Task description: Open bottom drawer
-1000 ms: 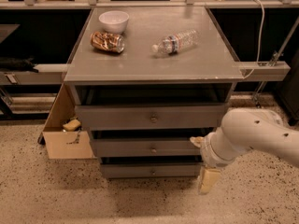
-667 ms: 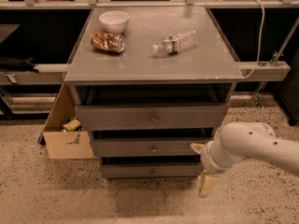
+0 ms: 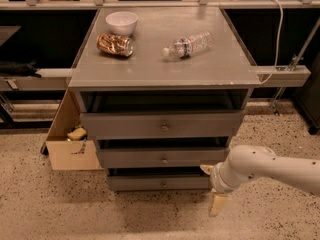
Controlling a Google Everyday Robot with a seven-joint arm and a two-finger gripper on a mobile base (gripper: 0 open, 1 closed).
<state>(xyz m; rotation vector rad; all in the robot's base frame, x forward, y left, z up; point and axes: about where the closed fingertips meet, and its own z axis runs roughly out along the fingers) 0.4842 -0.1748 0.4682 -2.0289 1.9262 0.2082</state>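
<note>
Bottom drawer (image 3: 145, 183) sits lowest in the grey cabinet (image 3: 150, 66), below two other drawers. Gripper (image 3: 212, 187) hangs just beside the drawer's right end, fingers spread, grasping nothing.

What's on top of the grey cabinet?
A white bowl, a brown drink can and a water bottle lying down. The top beneath them is bare. The gripper is beside the bottom drawer.

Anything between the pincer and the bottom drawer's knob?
No. In the camera view the pincer hangs by the right end of the bottom drawer; only bare grey drawer front runs from there to the knob.
</note>
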